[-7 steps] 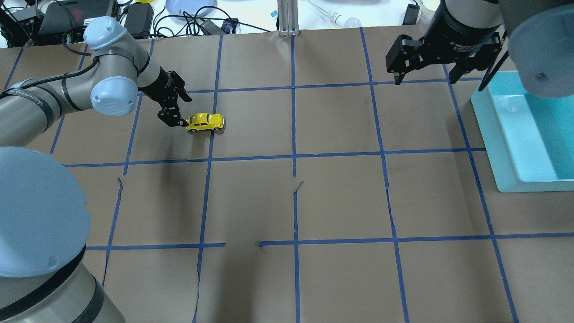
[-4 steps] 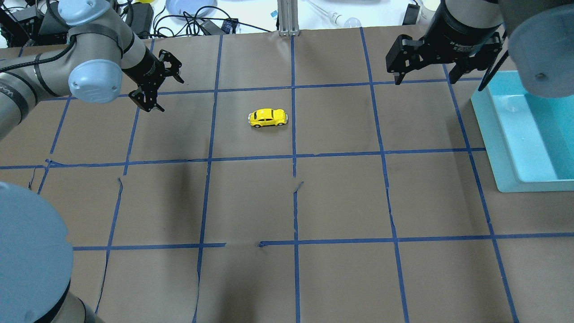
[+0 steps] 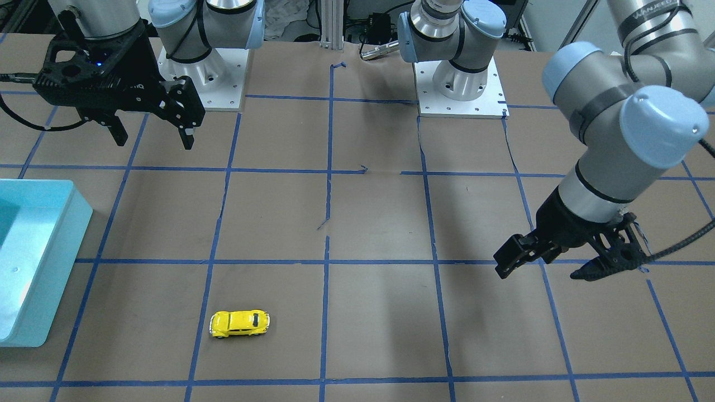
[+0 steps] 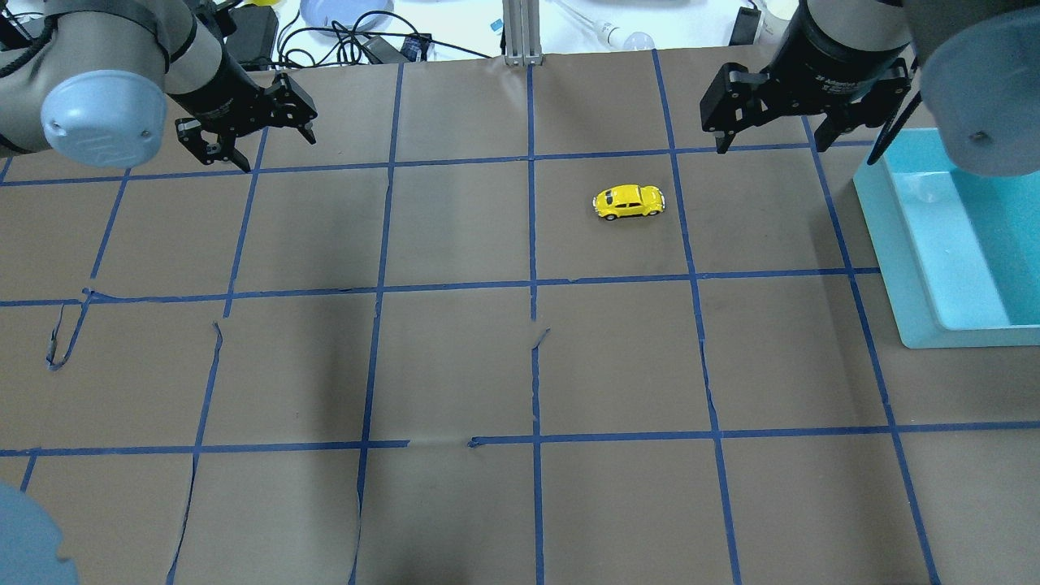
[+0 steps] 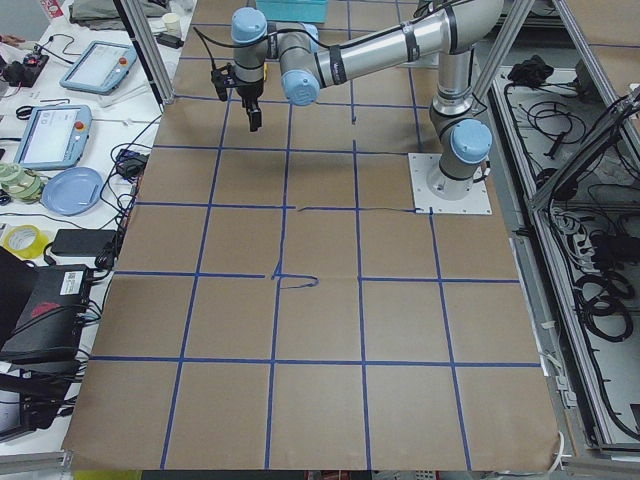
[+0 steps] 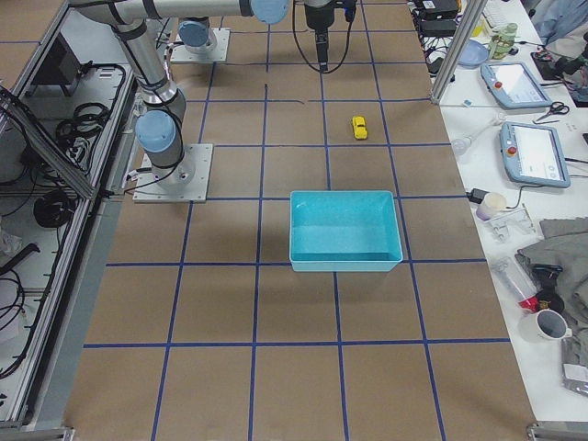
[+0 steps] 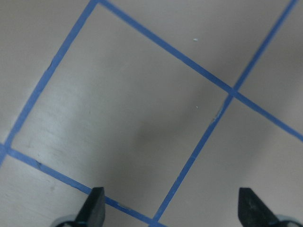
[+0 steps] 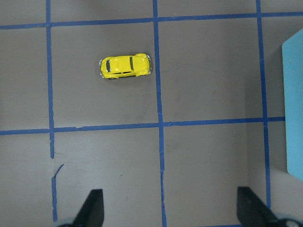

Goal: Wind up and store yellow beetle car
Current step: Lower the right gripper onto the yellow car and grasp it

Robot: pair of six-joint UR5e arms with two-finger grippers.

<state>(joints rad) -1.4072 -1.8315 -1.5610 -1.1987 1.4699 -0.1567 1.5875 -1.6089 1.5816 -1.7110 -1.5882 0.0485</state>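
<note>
The yellow beetle car [image 4: 628,202] stands free on the brown paper, right of the table's middle, with its length across the table. It also shows in the front view [image 3: 239,324], the right side view [image 6: 359,128] and the right wrist view [image 8: 125,67]. My left gripper [image 4: 276,154] is open and empty above the far left of the table, far from the car. It also shows in the front view [image 3: 539,273]. My right gripper [image 4: 769,148] is open and empty, raised high, a little beyond and to the right of the car. It also shows in the front view [image 3: 154,144].
A teal bin [image 4: 894,244] stands at the right edge, right of the car. It also shows in the front view [image 3: 56,268]. Blue tape lines grid the paper, which has small tears. An aluminium post [image 4: 520,32], cables and a plate lie beyond the far edge.
The car has rolled rightward from beside my left gripper, past the centre line. My left gripper has drawn back up and to the far left. The right arm has not moved.
</note>
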